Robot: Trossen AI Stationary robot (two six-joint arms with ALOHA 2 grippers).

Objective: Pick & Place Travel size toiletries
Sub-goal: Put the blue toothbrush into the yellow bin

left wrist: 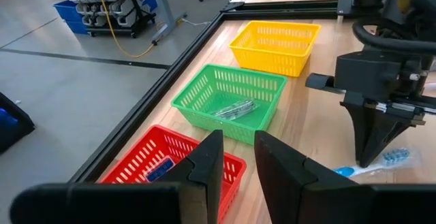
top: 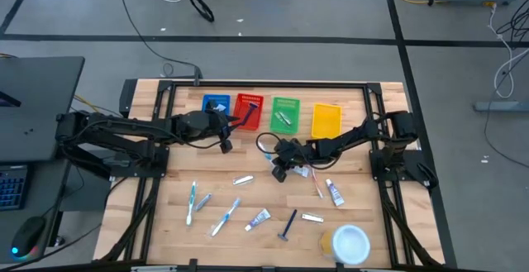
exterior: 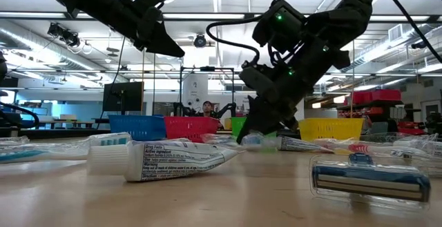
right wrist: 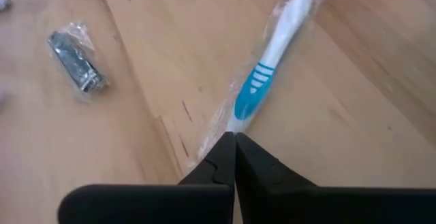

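Right wrist view: right claw (right wrist: 234, 139) pinched fully shut on the clear wrapper end of a white-and-blue toothbrush (right wrist: 267, 82) lying flat on the wooden surface (right wrist: 354, 115); wrapped dark clipper-like item (right wrist: 75, 62) nearby. High view: same claw (top: 285, 169) mid-surface, below the green basket (top: 285, 115). Left claw (top: 225, 144) above the red basket (top: 248, 109), fingers (left wrist: 204, 166) slightly parted, gripping nothing visible. Remaining toiletries scattered along the near side.

Left fingers (left wrist: 235, 166) slightly parted above the red basket (left wrist: 174, 169).
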